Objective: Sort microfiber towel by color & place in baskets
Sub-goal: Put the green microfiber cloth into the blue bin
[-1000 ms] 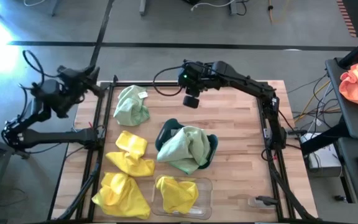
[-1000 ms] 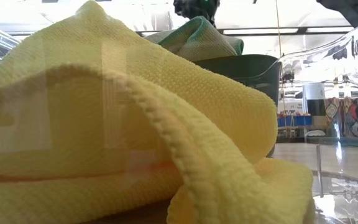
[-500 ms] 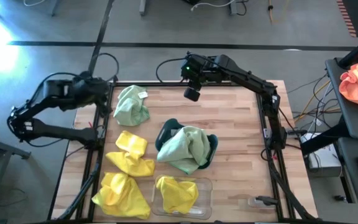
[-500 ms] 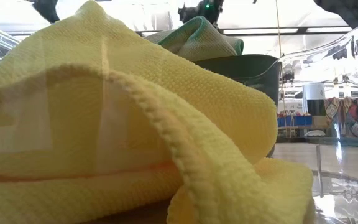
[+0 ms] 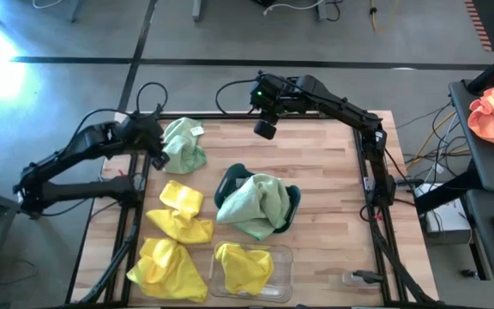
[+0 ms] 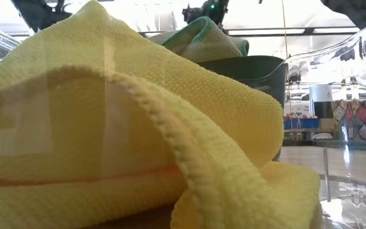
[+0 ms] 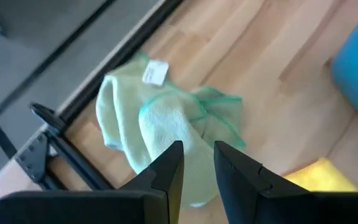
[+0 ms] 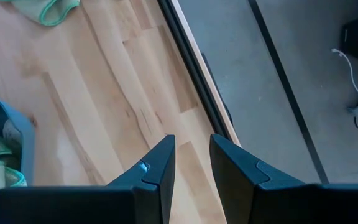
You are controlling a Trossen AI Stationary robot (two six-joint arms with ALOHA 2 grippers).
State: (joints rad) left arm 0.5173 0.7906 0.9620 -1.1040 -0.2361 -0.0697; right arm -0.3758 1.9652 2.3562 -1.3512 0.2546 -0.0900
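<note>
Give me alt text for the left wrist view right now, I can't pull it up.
The left gripper, fingers slightly apart and holding nothing, hovers above a crumpled pale green towel with a white tag, lying on the wooden table near its dark metal edge frame. A yellow towel and the teal basket show at the frame's edge.

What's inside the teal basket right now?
A pale green towel fills the teal basket and spills over its near rim onto the table. Only parts of the rim show, so anything under the towel cannot be seen.
</note>
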